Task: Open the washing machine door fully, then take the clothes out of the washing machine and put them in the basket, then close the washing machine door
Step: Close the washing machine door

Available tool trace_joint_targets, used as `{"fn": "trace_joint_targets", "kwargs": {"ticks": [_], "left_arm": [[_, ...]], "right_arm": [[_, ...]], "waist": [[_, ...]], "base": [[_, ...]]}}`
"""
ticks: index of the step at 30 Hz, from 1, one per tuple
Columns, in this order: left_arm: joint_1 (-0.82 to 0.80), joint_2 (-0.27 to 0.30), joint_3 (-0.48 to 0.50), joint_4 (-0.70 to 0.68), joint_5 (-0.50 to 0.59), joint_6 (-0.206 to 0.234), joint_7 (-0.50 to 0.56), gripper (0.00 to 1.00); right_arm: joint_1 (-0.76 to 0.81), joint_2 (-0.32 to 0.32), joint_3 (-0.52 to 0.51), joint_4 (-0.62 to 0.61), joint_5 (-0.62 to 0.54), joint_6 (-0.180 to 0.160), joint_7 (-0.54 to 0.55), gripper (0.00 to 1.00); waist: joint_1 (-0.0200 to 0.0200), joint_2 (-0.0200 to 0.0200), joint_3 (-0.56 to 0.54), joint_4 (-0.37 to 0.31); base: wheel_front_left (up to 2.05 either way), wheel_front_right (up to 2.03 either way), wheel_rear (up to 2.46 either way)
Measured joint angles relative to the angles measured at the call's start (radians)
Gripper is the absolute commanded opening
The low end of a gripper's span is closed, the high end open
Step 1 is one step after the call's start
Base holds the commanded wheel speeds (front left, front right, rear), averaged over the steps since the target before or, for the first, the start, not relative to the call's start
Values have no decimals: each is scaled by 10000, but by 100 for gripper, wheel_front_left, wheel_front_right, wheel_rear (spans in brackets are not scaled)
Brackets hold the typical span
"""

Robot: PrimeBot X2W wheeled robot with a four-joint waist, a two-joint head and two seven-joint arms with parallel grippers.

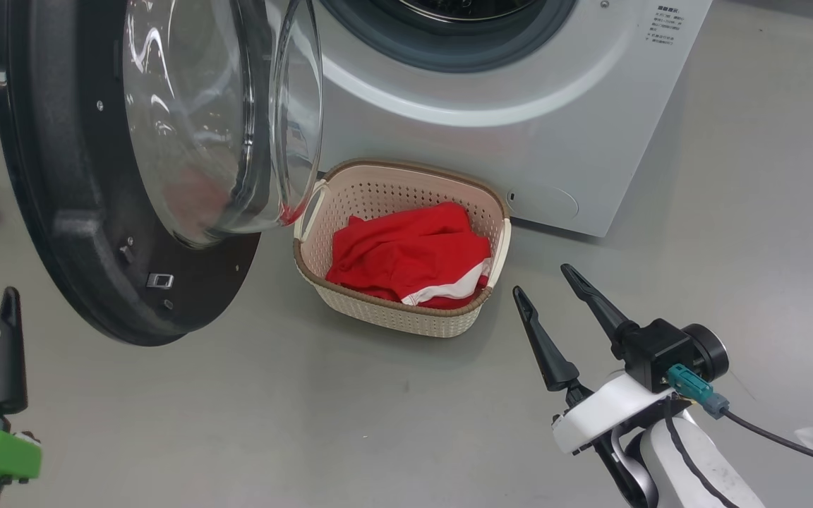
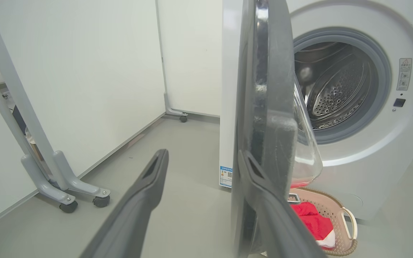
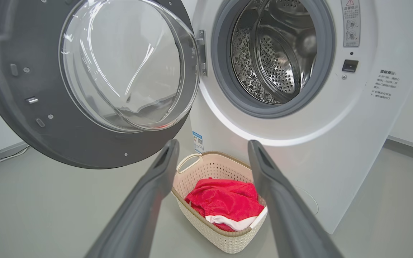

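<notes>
The right gripper [image 3: 213, 142] has its two long dark fingers spread wide, with nothing between them. The left gripper [image 2: 203, 153] is spread wide too and holds nothing.

Under both is a smooth grey floor [image 1: 237, 423]. White wall panels [image 2: 84, 71] on little wheels stand around the room, off at 10 o'clock in the left wrist view.

In the head view, the basket [image 1: 406, 317] sits on the floor at 10 o'clock from the right gripper, near it but not touching. The red clothes [image 1: 406, 254] with a white stripe lie bunched inside the basket.

The washing machine [image 1: 519, 141] is a big white box right behind the basket, at 12 o'clock. Its door [image 1: 61, 212] is swung wide open and hangs above the basket's left end. Its shiny metal drum [image 3: 274, 53] has lots of tiny holes. A blue sticker [image 2: 226, 176] is low on the side of the machine.

From the left gripper, the door is close by at 1 o'clock. In the left wrist view the door is seen edge on, and one finger crosses in front of that edge. I cannot tell if they touch. In the head view they look apart.
</notes>
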Motion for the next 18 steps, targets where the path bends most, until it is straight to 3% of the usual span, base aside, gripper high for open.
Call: {"fn": "trace_joint_targets", "kwargs": {"ticks": [18], "left_arm": [[329,-69,-253,522,267,-12,-1030,100]], "right_arm": [[3,13,-21,-2,127,-73,-4,100]], "waist": [[0,0,-60,-84]], "base": [[0,0,0]]}}
